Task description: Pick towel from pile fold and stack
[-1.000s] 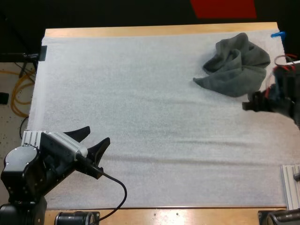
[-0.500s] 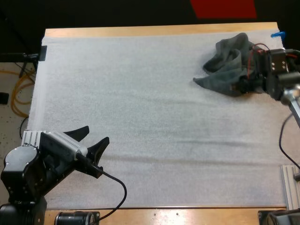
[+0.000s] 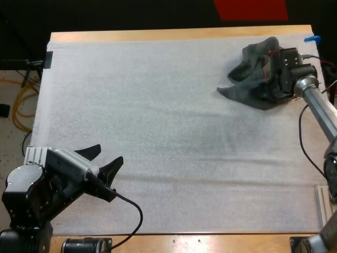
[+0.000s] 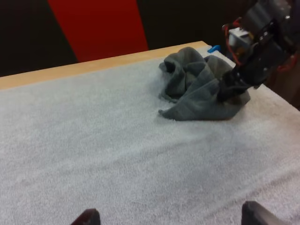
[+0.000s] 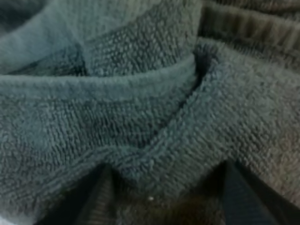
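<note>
R end effector (image 3: 268, 88) spread, straddling fold of crumpled towel (image 3: 247, 79); L end effector (image 3: 110, 154) spread over white mat (image 3: 174, 132).

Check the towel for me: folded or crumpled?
Crumpled. The towel lies in a bunched heap of ridges and overlapping flaps at the far right of the mat, with no flat, squared layers.

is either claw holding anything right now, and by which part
Nothing is held yet. The right claw is pressed into the crumpled towel, fingers apart; the left claw is open over the mat.
</note>
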